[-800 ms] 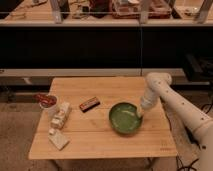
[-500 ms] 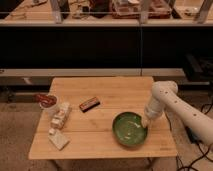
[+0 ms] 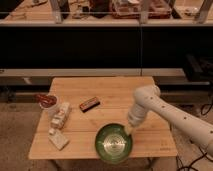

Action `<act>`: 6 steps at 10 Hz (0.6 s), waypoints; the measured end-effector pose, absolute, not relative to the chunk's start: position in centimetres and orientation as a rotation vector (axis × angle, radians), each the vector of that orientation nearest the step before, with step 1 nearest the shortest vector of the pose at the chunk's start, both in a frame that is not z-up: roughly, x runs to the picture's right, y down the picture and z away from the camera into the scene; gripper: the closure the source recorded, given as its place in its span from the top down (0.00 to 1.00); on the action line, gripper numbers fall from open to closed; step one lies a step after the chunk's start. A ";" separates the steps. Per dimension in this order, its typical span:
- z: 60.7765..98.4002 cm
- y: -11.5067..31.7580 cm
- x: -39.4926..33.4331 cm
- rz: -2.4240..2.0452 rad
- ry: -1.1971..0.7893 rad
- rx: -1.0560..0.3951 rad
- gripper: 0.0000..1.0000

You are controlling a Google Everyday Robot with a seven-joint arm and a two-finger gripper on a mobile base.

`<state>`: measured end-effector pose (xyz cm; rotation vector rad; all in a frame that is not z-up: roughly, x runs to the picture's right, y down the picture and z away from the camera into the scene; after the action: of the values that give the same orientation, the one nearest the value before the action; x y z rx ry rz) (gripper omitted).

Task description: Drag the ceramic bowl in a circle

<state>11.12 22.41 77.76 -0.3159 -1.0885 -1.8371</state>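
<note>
1. I see the ceramic bowl (image 3: 114, 144) at lower centre, at the table's (image 3: 115, 89) front edge, upright, round, with no long axis.
2. The gripper (image 3: 129, 131) sits at its upper-right rim; I cannot tell its grip.

A wide, round, shallow bowl (image 3: 114, 143) sat upright on the wooden table (image 3: 107, 92), right of centre at its front edge; it was glossy green inside, with pale concentric rings and a dark rim; the gripper (image 3: 129, 131) was at the bowl's far right rim; whether it touched was unclear.
</note>
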 end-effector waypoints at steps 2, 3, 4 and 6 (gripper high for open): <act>78.4 20.6 5.8 -1.903 -1.137 -0.250 0.00; 79.6 18.9 3.3 -1.917 -1.150 -0.212 0.00; 80.7 17.6 2.1 -1.917 -1.149 -0.194 0.00; 83.8 14.5 1.7 -1.896 -1.129 -0.199 0.00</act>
<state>1.73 14.47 83.81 -0.1987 -1.1291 -1.8963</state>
